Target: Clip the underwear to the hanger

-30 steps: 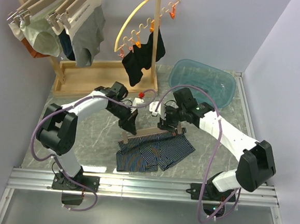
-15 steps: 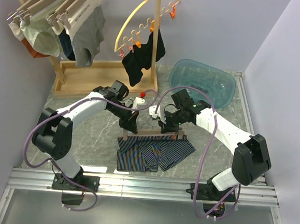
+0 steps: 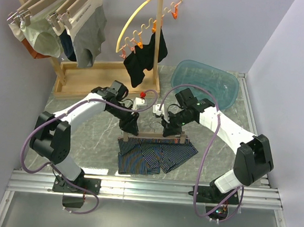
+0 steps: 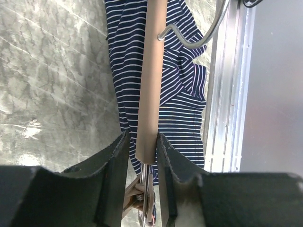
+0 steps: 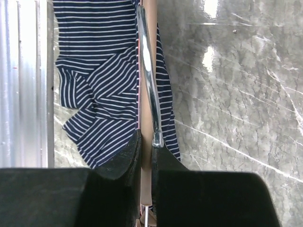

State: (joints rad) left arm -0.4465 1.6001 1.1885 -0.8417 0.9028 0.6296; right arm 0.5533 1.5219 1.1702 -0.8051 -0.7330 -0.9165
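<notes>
Over the table (image 3: 87,134), seen from above, the hanger (image 3: 153,136) is held up along the waistband of the underwear (image 3: 154,154), whose legs spread away from it toward the near edge. The left gripper (image 3: 129,127) stands over the hanger's left end and the right gripper (image 3: 170,132) over its right half. I think this keeps the bar steady while the clips are worked.

In the left wrist view the fingers (image 4: 113,175) stand slightly apart on both sides of the bar, so this hand is loose, not squeezing. A metal clip (image 4: 144,201) shows just under the hanger's end.

In the right wrist view the jaws are pressed together on the hanger's bar and its wire (image 5: 147,71) — probably pinching cloth in. Whether the waistband is caught, I cannot tell.
</notes>
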